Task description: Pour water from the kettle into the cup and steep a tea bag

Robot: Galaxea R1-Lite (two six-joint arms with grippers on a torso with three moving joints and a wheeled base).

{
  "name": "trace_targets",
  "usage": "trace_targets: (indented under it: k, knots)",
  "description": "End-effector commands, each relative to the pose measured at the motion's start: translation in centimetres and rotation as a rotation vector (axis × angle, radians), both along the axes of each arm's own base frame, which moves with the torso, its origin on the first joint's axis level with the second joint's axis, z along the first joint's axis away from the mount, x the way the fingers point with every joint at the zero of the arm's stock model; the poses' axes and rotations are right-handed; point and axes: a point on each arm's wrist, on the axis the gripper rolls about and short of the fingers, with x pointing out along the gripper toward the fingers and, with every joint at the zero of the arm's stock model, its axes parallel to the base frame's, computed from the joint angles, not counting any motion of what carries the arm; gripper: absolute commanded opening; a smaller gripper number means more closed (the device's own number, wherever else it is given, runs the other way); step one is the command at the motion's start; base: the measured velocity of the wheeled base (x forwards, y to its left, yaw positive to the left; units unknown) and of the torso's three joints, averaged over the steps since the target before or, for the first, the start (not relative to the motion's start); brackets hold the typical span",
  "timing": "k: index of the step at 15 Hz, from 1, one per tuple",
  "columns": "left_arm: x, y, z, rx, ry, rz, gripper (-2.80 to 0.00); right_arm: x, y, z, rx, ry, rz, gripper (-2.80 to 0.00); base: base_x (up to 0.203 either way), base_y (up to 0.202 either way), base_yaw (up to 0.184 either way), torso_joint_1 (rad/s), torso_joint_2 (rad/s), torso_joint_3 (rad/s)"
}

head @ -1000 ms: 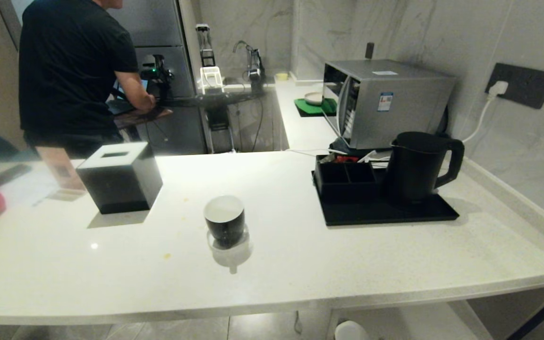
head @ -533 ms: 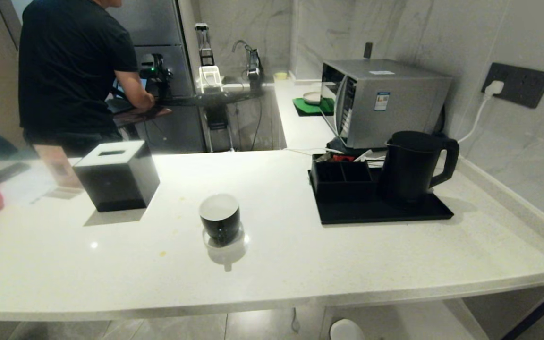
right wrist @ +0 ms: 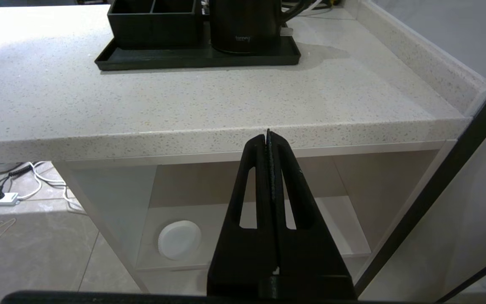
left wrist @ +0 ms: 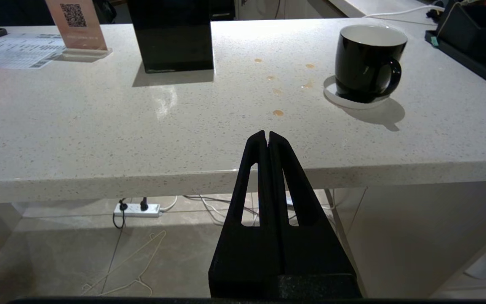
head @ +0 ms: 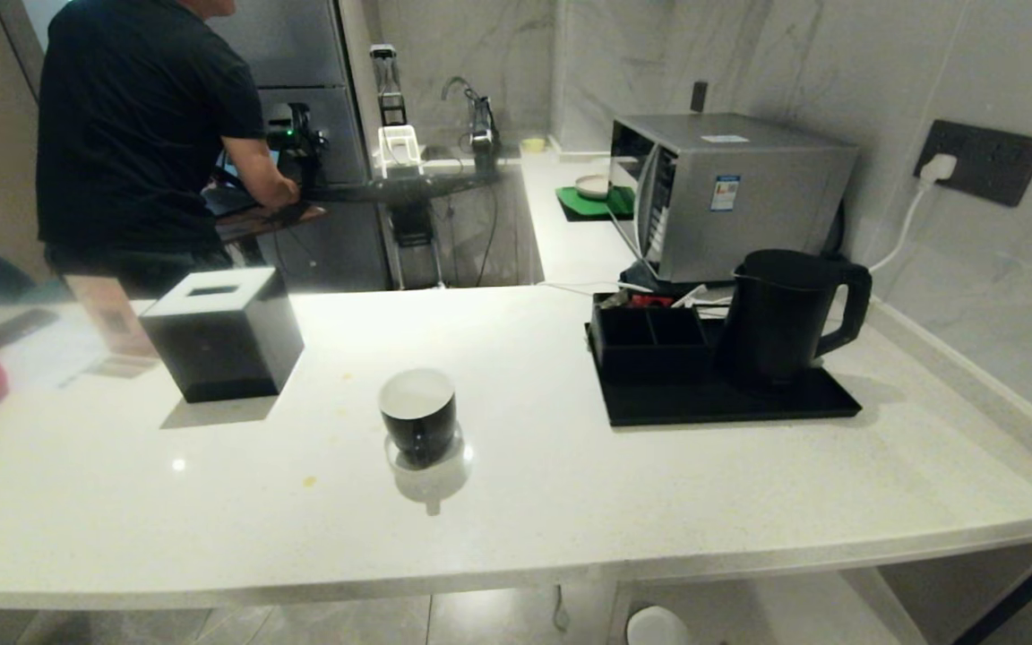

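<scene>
- Just off the near edge of the counter (head: 570, 502), the left gripper (left wrist: 267, 134) and the right gripper (right wrist: 268, 136) each hang with fingers pressed together, holding nothing.
- Beyond the left gripper, the cup (left wrist: 367, 61) stands on its white saucer (left wrist: 331, 90) near the counter's middle, a few brown spots (left wrist: 277, 112) to its left.
- Further left stands a black tissue box (head: 220, 336).
- Far right, the kettle (head: 785, 313) sits on a black tray (head: 713, 408), beside a divided black box (head: 655, 340).
- No tea bag can be made out.
- A person (head: 140, 134) stands at the far left.
</scene>
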Motion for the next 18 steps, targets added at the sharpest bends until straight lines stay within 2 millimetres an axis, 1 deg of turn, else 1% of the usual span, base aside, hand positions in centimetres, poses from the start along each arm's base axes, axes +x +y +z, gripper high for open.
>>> trace_targets:
  k: [1, 18]
  knots:
    - [0.01, 0.00, 0.01, 0.000, 0.001, 0.000, -2.80, 0.00, 0.00, 0.00, 0.000, -0.001, -0.001, -2.80, 0.000, 0.000, 0.000, 0.000, 0.00, 0.000]
    - [0.01, 0.00, 0.01, 0.000, 0.001, 0.000, -2.80, 0.00, 0.00, 0.00, 0.000, -0.001, 0.000, -2.80, 0.000, 0.000, 0.000, 0.000, 0.00, 0.000]
